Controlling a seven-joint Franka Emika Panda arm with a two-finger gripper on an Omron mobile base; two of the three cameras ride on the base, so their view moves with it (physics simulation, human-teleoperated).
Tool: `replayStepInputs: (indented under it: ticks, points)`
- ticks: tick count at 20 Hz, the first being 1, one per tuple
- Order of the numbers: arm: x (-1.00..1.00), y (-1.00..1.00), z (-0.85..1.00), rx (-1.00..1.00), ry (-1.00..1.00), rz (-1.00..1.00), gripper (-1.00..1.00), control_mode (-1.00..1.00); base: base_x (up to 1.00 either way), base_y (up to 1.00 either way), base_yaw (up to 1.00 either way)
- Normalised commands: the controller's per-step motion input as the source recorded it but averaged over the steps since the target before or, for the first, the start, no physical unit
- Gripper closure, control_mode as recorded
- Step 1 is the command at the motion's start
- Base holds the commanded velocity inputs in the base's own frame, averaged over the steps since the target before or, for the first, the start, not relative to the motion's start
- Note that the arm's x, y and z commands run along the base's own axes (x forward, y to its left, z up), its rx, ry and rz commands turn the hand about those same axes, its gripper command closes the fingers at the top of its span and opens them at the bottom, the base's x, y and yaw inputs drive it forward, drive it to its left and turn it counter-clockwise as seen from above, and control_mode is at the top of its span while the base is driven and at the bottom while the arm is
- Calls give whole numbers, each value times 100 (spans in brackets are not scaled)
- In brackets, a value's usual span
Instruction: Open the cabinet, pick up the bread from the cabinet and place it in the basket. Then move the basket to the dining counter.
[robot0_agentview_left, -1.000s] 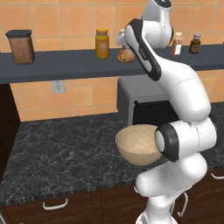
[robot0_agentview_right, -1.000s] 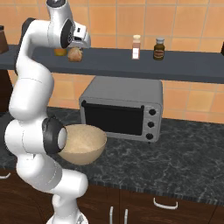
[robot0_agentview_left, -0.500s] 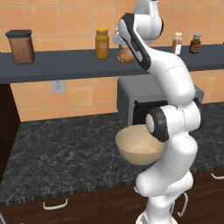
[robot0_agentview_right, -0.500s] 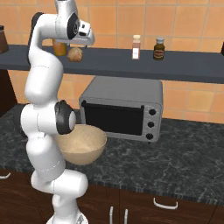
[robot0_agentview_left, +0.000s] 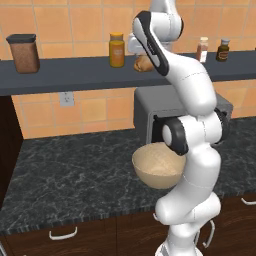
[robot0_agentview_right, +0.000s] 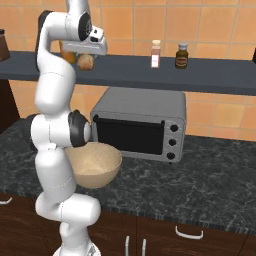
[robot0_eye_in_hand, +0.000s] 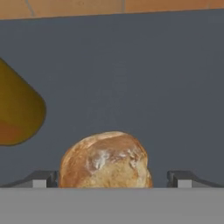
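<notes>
Since the earlier frame my arm has straightened toward the shelf; end effector (robot0_eye_in_hand: 112, 179) wide, straddling the bread (robot0_eye_in_hand: 105, 159). Pick step: I should close next, then lift toward the basket (robot0_agentview_left: 158, 166).

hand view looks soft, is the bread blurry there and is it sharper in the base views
Hand view: the bread is close and soft-edged, crust detail smeared; the jar beside it is a blurred yellow shape. Left base view: bread small, crisper outline. Right base view: likewise.
</notes>
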Motion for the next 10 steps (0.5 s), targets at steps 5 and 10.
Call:
replayStepInputs:
  ticks: [5,10]
  points:
    - [0,27,-23,0,5,1,-100,-100,0,0,0]
    - [1,2,-34,0,1,0,-100,-100,0,0,0]
